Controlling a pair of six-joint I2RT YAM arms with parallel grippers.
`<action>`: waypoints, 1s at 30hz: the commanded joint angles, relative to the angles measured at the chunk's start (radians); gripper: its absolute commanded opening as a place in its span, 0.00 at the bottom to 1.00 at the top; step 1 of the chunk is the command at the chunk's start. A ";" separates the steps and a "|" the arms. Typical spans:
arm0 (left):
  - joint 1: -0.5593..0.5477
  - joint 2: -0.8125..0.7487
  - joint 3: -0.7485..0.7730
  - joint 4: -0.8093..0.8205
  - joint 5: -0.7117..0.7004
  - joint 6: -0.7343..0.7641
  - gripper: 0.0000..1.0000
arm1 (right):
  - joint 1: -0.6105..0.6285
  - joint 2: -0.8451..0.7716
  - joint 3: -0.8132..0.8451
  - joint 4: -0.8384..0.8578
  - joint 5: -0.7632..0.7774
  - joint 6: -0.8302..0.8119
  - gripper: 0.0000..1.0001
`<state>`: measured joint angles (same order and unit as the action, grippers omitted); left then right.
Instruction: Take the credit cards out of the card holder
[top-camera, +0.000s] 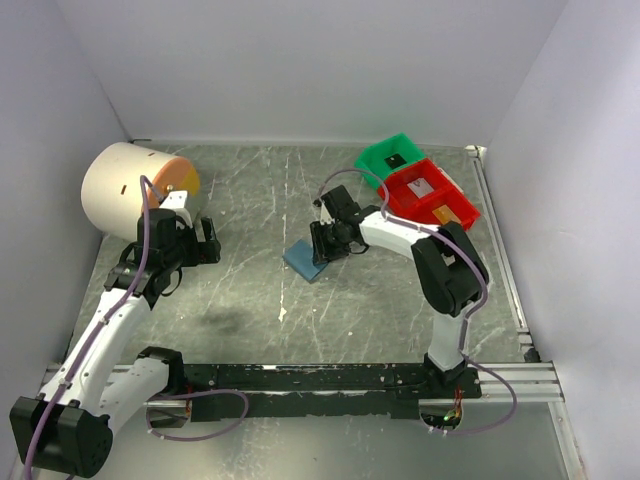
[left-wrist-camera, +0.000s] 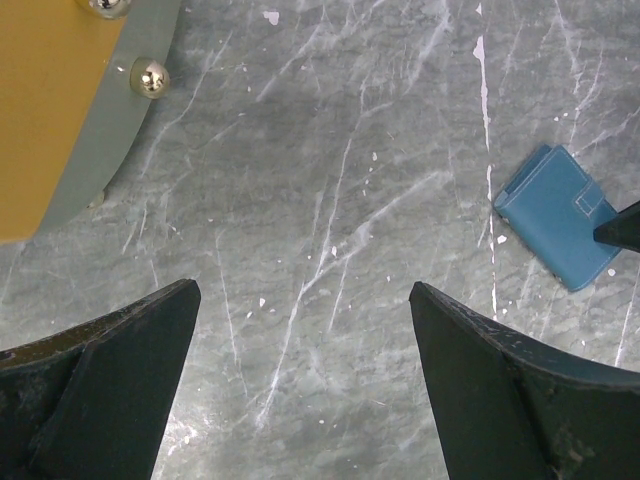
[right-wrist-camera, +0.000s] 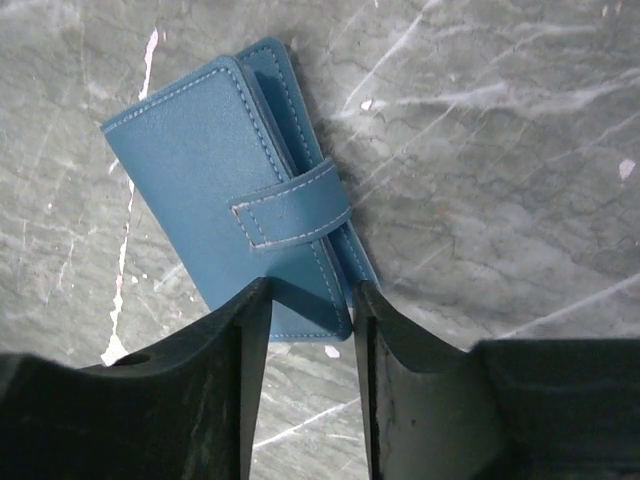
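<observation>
Nothing legible anywhere; marks on the box (top-camera: 420, 187) in the red bin (top-camera: 466, 213) are too small.

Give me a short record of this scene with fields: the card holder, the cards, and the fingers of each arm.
card holder: blue, closed, strap across it, lying on the table
cards: none in view
right fingers: one on each side of the holder's end; grip unclear
left fingers: wide open, empty, over the table
bins: green bin and red bin, at the far right

1 ea: card holder (top-camera: 304, 260), grn bin (top-camera: 380, 160), red bin (top-camera: 462, 206), drum (top-camera: 118, 190).
</observation>
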<state>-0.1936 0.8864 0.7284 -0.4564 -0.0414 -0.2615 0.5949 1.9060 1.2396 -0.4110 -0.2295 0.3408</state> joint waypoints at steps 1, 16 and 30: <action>-0.006 0.001 0.037 -0.005 -0.013 0.000 0.99 | 0.000 -0.054 -0.046 -0.004 -0.002 -0.008 0.33; -0.013 -0.003 0.038 -0.014 -0.021 -0.003 0.99 | 0.006 -0.313 -0.181 -0.011 0.065 0.092 0.00; -0.020 -0.013 0.046 -0.033 -0.086 -0.024 0.98 | 0.305 -0.623 -0.336 -0.225 0.712 0.296 0.00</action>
<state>-0.2081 0.8890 0.7311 -0.4675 -0.0746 -0.2691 0.7944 1.3205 0.9409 -0.5426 0.2169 0.5163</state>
